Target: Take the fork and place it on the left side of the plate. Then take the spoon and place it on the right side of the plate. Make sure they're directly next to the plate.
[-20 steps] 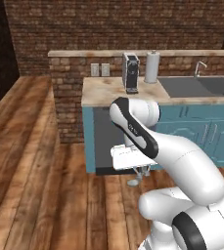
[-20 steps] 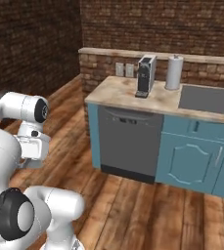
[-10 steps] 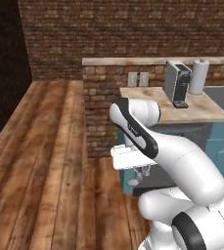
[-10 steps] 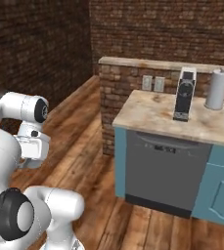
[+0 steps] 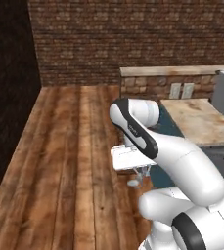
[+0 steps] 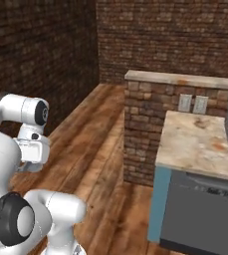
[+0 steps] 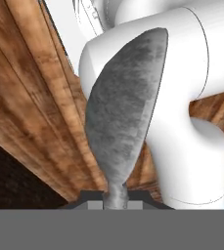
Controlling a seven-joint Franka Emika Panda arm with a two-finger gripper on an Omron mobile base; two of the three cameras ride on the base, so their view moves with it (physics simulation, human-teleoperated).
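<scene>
claw: tucked in low against the robot's own body, the claw is pinched tight on the spoon's thin neck; you can see it hanging over the wood floor in the left base view.
spoon: the spoon is right in front of the hand camera, oval bowl sticking up and away from the tips, neck disappearing between them at the bottom. All grey metal, no brown handle, so I'm calling it the spoon and not the fork.
how it handles: my guess is light, stiff and kinda slick. Bare metal on a narrow neck can pivot or slide if the arm swings hard. Being held near the neck means the bowl is the free end, so that end wants to go down flat first.
where to hold: the slim neck/handle is the right spot imo, the bowl is too wide and curved for a good pinch.
tabletop: further out, a beige tabletop on blue cabinets, with a brick ledge and two wall outlets behind it.
plate and fork: can't spot either from here, so no idea how close the drop spot is.
far end: brick wall at the back.
</scene>
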